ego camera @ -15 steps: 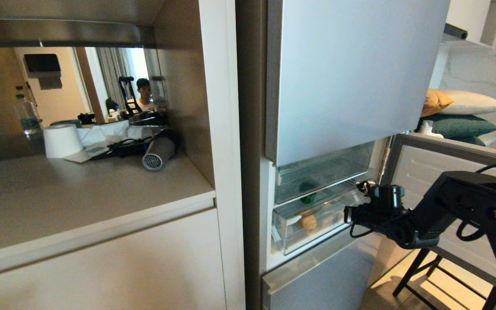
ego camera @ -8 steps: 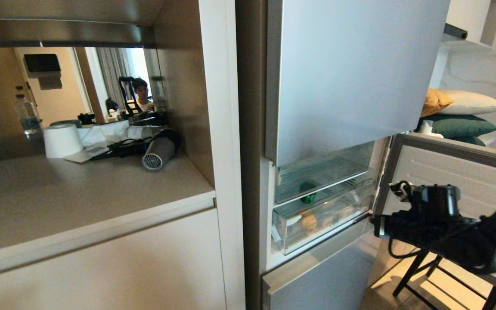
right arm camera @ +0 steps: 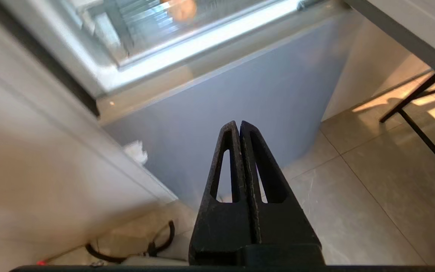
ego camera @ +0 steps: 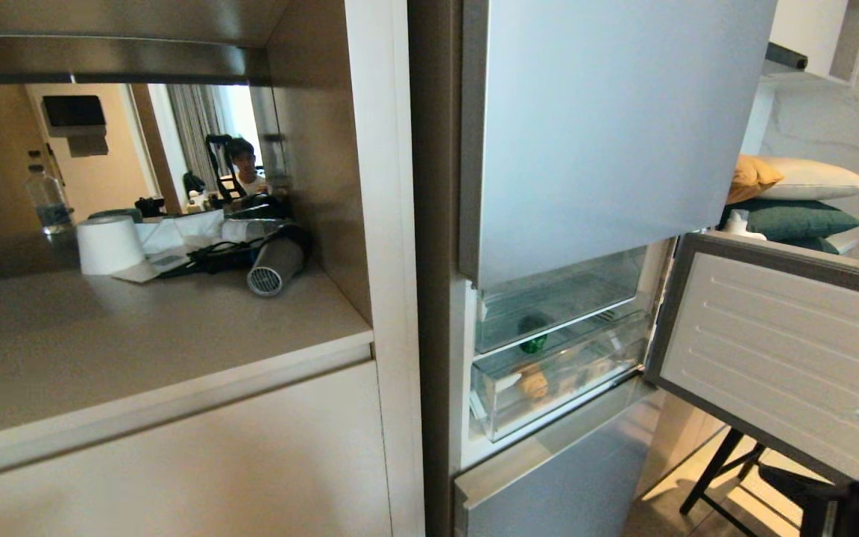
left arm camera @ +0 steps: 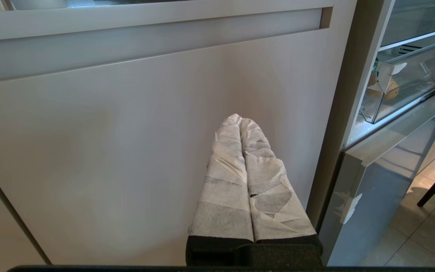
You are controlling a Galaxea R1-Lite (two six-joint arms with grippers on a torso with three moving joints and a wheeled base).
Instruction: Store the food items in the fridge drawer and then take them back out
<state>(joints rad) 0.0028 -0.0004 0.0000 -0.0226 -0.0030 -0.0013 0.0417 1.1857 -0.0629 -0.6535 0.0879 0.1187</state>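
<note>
The clear fridge drawer [ego camera: 571,380] with a white sticker stands slightly pulled out in the open fridge compartment. The tan potato [ego camera: 532,382] lies inside it. The dark green pepper [ego camera: 532,337] shows through clear plastic just above; which drawer holds it I cannot tell. The left wrist view shows the drawer [left arm camera: 410,87] and potato [left arm camera: 385,88] off to the side. My left gripper [left arm camera: 240,119], its fingers wrapped in white, is shut and empty, facing the cabinet front. My right gripper [right arm camera: 239,124] is shut and empty, pointing down below the drawer [right arm camera: 145,22] and potato [right arm camera: 181,9].
The open fridge door [ego camera: 780,350] swings out to the right over a black-legged stand [ego camera: 720,470]. The lower grey door [ego camera: 549,485] is closed. The counter [ego camera: 139,335] on the left holds a hair dryer [ego camera: 274,268], a paper roll [ego camera: 107,245] and a water bottle [ego camera: 48,198].
My right arm has pulled away from the drawer front, moving right and a little up until only a bit shows at the head view's bottom right corner. Drawer and food have not moved.
</note>
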